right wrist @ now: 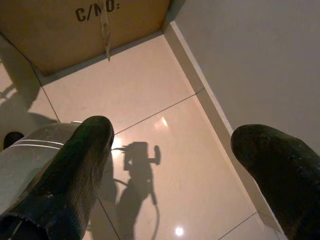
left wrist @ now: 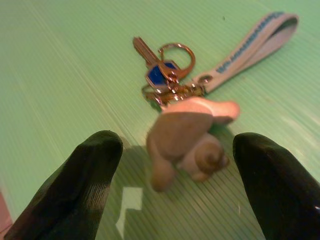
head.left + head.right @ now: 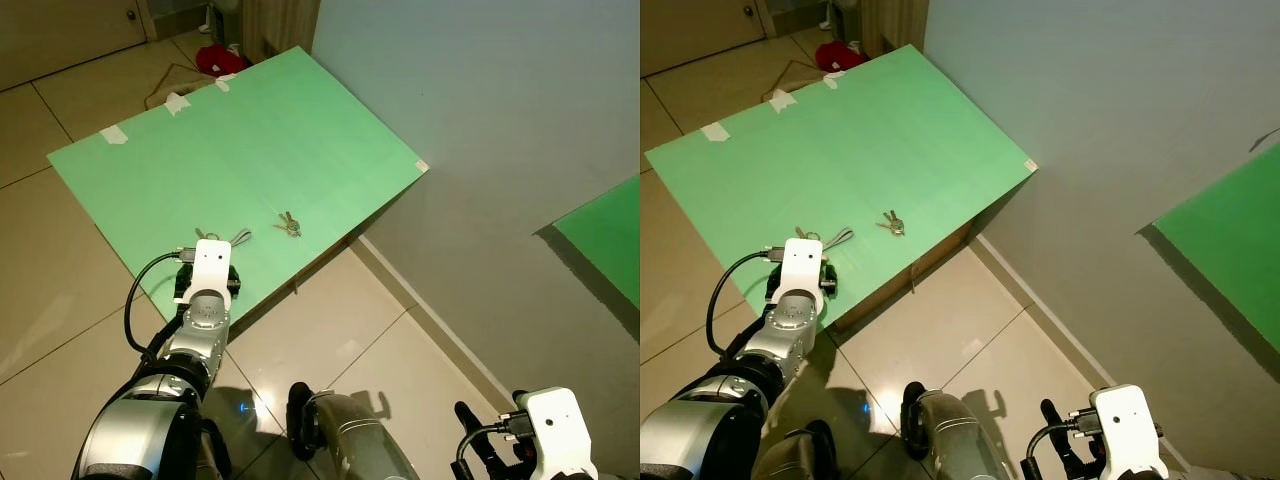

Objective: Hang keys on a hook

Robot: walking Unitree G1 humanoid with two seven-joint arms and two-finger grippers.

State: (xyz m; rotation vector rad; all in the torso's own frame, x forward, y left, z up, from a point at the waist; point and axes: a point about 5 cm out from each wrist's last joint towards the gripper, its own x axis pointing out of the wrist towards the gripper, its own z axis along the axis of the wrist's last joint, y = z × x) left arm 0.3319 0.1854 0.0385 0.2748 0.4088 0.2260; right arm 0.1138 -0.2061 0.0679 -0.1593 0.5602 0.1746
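A key bunch (image 2: 167,80) with a blue-headed key, a grey strap (image 2: 252,47) and a brown and pink animal-shaped charm (image 2: 187,142) lies on the green board (image 3: 280,130). My left gripper (image 2: 177,185) is open just short of it, one finger on each side of the charm. In the eye views the strap (image 3: 238,237) shows just beyond the left wrist. A second small key bunch (image 3: 289,225) lies on the board further right. My right gripper (image 1: 185,165) hangs open high above the floor tiles.
The green board lies on a cardboard box (image 1: 75,30) beside a grey wall (image 3: 480,120). Its near edge (image 3: 300,275) drops to beige floor tiles (image 3: 340,330). A red object (image 3: 220,60) lies on the floor beyond the board. Another green panel (image 3: 610,235) stands at the right.
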